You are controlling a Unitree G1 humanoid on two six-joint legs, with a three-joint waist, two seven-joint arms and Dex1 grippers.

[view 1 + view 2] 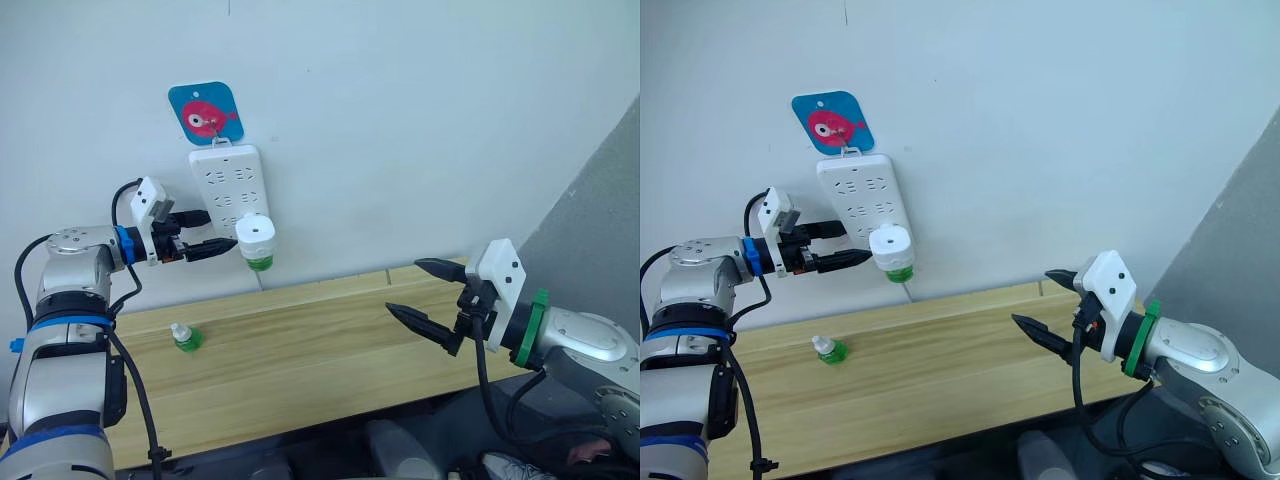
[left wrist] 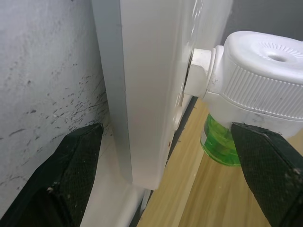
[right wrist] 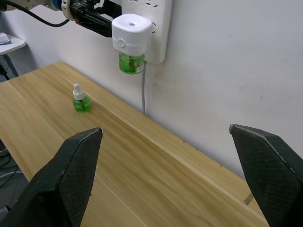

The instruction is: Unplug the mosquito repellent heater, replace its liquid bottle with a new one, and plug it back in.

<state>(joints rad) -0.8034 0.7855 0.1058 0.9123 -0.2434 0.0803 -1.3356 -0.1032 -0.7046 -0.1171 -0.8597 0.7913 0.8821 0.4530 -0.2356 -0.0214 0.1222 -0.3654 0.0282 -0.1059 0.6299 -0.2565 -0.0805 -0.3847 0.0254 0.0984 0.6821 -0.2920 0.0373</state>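
The mosquito repellent heater (image 1: 255,235) is a white domed unit plugged into the bottom of a white power strip (image 1: 228,185) on the wall. A green liquid bottle (image 1: 259,262) is screwed in under it. My left gripper (image 1: 222,229) is open just left of the heater; in the left wrist view one finger (image 2: 61,184) is on the strip's wall side and the other (image 2: 270,170) is beside the heater's bottle (image 2: 220,146). A second green bottle (image 1: 184,338) with a white cap stands on the wooden table (image 1: 330,350). Over the table's right end, my right gripper (image 1: 402,287) is open and holds nothing.
The power strip hangs from a blue hook plate with a pink fish (image 1: 207,112). Its grey cable (image 3: 143,90) drops behind the table's back edge. A grey slanted panel (image 1: 600,220) rises at the right behind my right arm.
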